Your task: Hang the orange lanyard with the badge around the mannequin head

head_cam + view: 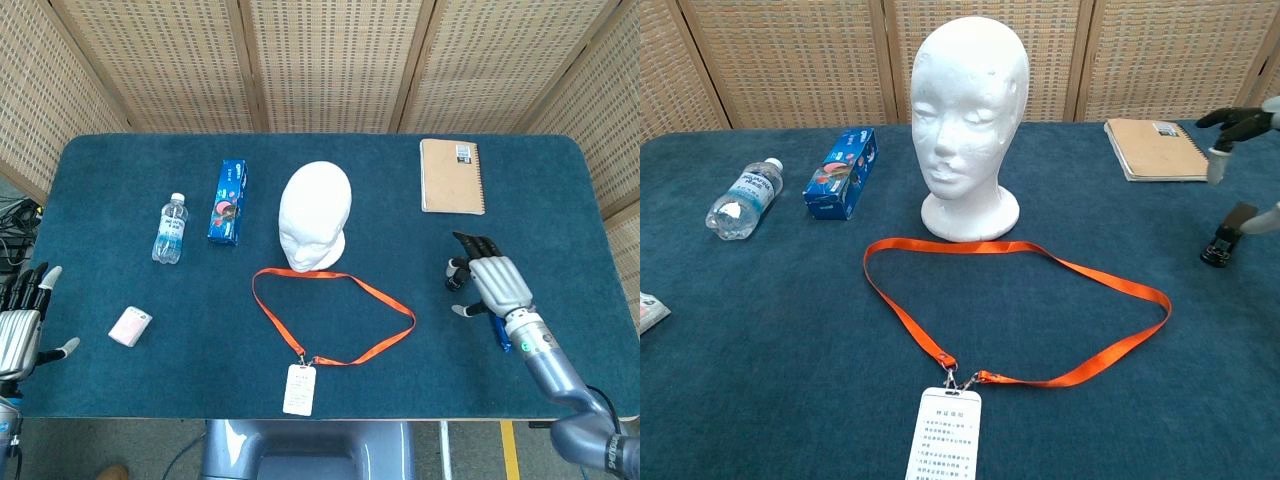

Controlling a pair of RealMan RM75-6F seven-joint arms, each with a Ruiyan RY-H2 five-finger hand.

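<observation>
Bottle [170, 229], box [228, 201] beside head [314, 215]

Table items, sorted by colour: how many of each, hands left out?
White: 2, mannequin head and small packet.
Orange: 1, lanyard with its white badge.
Blue: 2, box and wrapper.
Clear: 1, water bottle.
Tan: 1, notebook.
Black: 1, small device.
Total: 8.

one lanyard [340, 310], one mannequin head [314, 216], two hands [492, 282]
</observation>
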